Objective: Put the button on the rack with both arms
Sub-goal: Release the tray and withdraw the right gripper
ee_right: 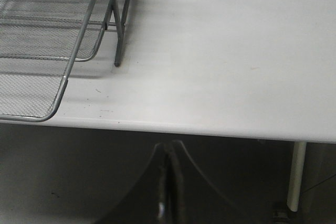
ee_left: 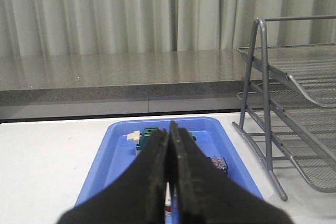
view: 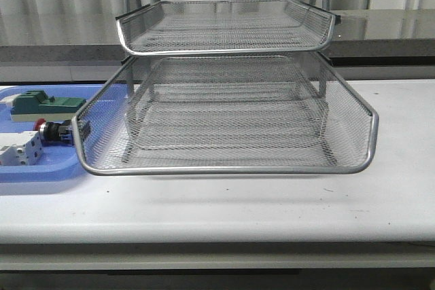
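The button [view: 53,131] lies on its side in a blue tray [view: 41,171] at the table's left, red head to the left, next to the rack's left edge. The silver wire-mesh rack [view: 224,110] stands mid-table with nothing in its tiers. No arm shows in the front view. In the left wrist view my left gripper [ee_left: 169,129] is shut and empty above the blue tray [ee_left: 115,150]. Its fingers hide most of the button, and only the blue rear block [ee_left: 218,163] shows. My right gripper [ee_right: 170,148] is shut and empty, well above the table top, right of the rack [ee_right: 63,40].
In the tray a green block [view: 46,105] lies behind the button and a white boxy part [view: 19,149] in front of it. A grey counter [view: 380,28] and curtains run behind the table. The white tabletop [ee_right: 226,56] stretches right of the rack.
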Controlling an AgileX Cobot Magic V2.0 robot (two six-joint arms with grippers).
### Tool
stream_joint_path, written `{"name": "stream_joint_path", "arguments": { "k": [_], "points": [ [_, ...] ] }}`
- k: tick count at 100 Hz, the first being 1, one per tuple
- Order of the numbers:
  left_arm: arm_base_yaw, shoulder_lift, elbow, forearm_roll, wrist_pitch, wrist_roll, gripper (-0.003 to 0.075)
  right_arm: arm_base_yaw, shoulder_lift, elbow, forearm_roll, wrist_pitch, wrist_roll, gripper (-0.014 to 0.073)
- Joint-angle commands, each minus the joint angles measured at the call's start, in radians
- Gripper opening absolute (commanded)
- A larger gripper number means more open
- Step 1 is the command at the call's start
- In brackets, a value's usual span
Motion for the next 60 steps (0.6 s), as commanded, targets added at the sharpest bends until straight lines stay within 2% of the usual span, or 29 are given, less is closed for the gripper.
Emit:
{"name": "stream_joint_path", "arguments": {
  "k": [1, 60],
  "points": [
    [-0.008, -0.032, 0.047, 0.001, -0.086, -0.013, -0.002, -0.003, 0.008, -0.036, -0.014, -0.06, 0.003, -0.0069],
    [-0.008, -0.032, 0.031, -0.025, -0.127, -0.013, -0.002, -0.003, 0.008, -0.036, -0.014, -0.06, 0.003, -0.0069]
  ]
}}
